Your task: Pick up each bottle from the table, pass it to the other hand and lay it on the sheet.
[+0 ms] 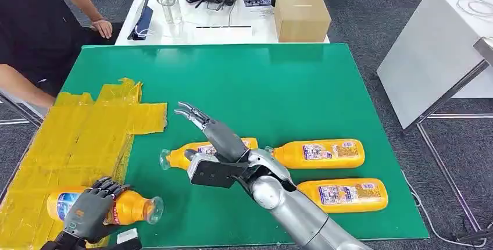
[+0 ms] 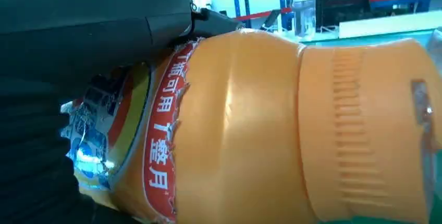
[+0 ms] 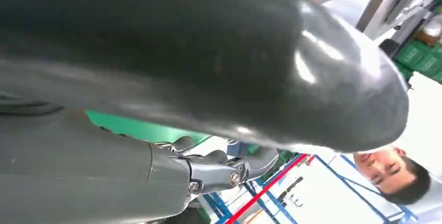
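Green table mat (image 1: 279, 81), yellow sheet (image 1: 75, 139) taped at its left edge; my left hand (image 1: 90, 206) grips an orange bottle (image 1: 131, 208) in the air, half over that sheet.
My right hand (image 1: 210, 128) hovers with fingers spread, holding nothing, over the nearest of three orange bottles (image 1: 320, 153) lying on the mat, probably next. A cardboard box (image 1: 301, 16) and a seated person's arm (image 1: 20, 84) sit well clear.
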You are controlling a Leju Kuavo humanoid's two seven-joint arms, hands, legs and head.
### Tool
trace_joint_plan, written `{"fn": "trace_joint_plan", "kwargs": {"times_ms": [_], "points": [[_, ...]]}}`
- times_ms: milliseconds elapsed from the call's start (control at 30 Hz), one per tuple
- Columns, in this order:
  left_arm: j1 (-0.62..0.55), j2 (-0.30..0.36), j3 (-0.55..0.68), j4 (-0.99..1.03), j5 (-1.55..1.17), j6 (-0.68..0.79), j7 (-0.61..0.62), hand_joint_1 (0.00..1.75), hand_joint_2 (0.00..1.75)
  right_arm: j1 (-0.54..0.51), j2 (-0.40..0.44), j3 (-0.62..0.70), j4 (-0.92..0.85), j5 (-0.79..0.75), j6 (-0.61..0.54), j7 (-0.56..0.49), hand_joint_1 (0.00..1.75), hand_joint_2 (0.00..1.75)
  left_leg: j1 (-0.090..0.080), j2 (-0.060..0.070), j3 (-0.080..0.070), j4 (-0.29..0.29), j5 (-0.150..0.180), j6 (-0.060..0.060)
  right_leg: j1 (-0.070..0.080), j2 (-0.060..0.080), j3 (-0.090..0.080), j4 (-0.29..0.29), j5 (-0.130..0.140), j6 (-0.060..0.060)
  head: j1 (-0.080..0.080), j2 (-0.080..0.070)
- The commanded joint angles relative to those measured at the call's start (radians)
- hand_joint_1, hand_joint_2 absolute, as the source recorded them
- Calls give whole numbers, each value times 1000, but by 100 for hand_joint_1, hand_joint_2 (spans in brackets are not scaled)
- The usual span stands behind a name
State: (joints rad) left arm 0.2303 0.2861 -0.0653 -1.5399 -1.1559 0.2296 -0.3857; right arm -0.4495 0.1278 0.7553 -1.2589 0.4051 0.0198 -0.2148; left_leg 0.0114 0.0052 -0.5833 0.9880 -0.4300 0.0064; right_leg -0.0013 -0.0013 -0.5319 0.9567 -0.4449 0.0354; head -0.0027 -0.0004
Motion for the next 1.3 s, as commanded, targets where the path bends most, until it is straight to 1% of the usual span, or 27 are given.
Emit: {"fn": "trace_joint_plan", "kwargs": {"times_ms": [33,133,233,333,400,467,500,567,667,700,733,800,867,900,933,1000,1033,1067,1100,1133,1300], "points": [[-137,5,-57,337,15,7,8,175,175,-52,-8,42,74,-12,16,-9,0,0,-1,-1,5,-3,1,-1,-1,0,5,-2,0,-1,0,0],[-146,2,-52,359,22,6,5,175,175,-50,-11,44,70,-14,17,-11,0,0,-1,-3,8,-3,1,0,-1,-1,7,-1,0,0,0,0],[-144,2,-51,360,23,7,4,175,175,-49,-11,45,70,-14,17,-11,0,0,-1,-5,9,-2,1,-1,-1,-4,9,0,0,-1,0,0],[-144,2,-51,360,23,7,4,175,175,-49,-11,45,70,-14,17,-11,0,0,-1,-5,11,-2,2,-2,-1,-3,10,1,0,-1,0,0],[-144,2,-51,360,23,7,4,175,175,-49,-11,45,70,-14,17,-11,0,0,0,-7,11,-2,2,-2,0,-4,10,1,0,-2,0,0],[-144,2,-51,360,23,7,4,175,175,-49,-11,45,70,-14,17,-11,0,0,0,-5,11,-3,4,-3,0,-2,7,1,1,-2,0,0],[-144,2,-51,360,23,7,4,175,175,-49,-11,45,70,-14,17,-11,0,0,0,-7,16,-3,2,-3,0,-5,6,1,-2,-3,0,0],[-142,3,-48,362,24,8,4,175,175,-50,-12,47,70,-15,18,-11,0,0,-1,-7,15,-4,3,-3,-1,-5,5,1,-2,-4,0,0],[-140,26,-45,387,32,-16,1,175,175,-55,-12,51,75,-23,20,-13,0,0,-1,-5,15,-4,3,-3,-1,-3,4,1,-1,-4,0,0],[-139,31,-43,395,34,-20,1,16,175,-57,-12,52,78,-25,20,-14,0,0,0,-5,17,-4,3,-3,0,-3,6,2,-2,-4,0,0],[-139,32,-40,399,43,-26,-2,0,175,-59,-10,52,80,-27,21,-14,0,0,0,-5,16,-4,3,-3,0,-2,5,1,-1,-4,0,0],[-130,38,-38,392,61,-37,-15,0,175,-61,-10,54,83,-29,21,-15,0,0,0,-6,18,-3,2,-4,0,-4,9,3,-2,-4,0,0],[-120,43,-39,382,61,-36,-15,0,175,-62,-10,55,84,-31,21,-15,0,0,0,-2,15,-4,3,-4,0,0,11,3,0,-4,0,0],[-120,42,-39,380,63,-38,-15,0,175,-63,-11,55,85,-32,21,-16,0,0,0,-3,18,-4,3,-4,0,-1,15,4,-1,-4,0,0],[-119,44,-40,378,64,-40,-15,0,175,-64,-11,55,85,-32,21,-16,0,0,0,-2,17,-4,3,-4,0,0,14,3,-1,-4,0,0],[-119,44,-39,378,64,-40,-15,0,175,-65,-10,55,85,-32,21,-16,0,0,-1,-5,19,-3,3,-4,-1,-3,17,4,-2,-4,0,0],[-119,44,-39,378,64,-40,-15,0,175,-65,-10,55,85,-32,21,-16,0,0,0,-3,18,-4,3,-4,0,-1,16,4,-1,-4,0,0],[-120,44,-39,379,64,-40,-15,0,175,-65,-9,55,85,-32,21,-16,0,0,-1,-5,19,-3,3,-4,-1,-3,17,5,-2,-4,0,0],[-122,42,-40,381,64,-40,-15,0,175,-65,-10,55,87,-32,21,-16,0,0,-1,-2,17,-4,3,-4,-1,0,15,4,-1,-4,0,0],[-122,42,-40,381,64,-40,-15,0,175,-65,-10,55,87,-32,21,-16,0,0,-1,-4,18,-3,3,-4,0,-2,16,4,-2,-4,0,0],[-130,38,-37,399,71,-37,-23,0,175,-68,-6,57,95,-34,23,-18,0,0,-1,-4,17,-4,3,-4,0,-2,15,4,-1,-4,0,0]]}}
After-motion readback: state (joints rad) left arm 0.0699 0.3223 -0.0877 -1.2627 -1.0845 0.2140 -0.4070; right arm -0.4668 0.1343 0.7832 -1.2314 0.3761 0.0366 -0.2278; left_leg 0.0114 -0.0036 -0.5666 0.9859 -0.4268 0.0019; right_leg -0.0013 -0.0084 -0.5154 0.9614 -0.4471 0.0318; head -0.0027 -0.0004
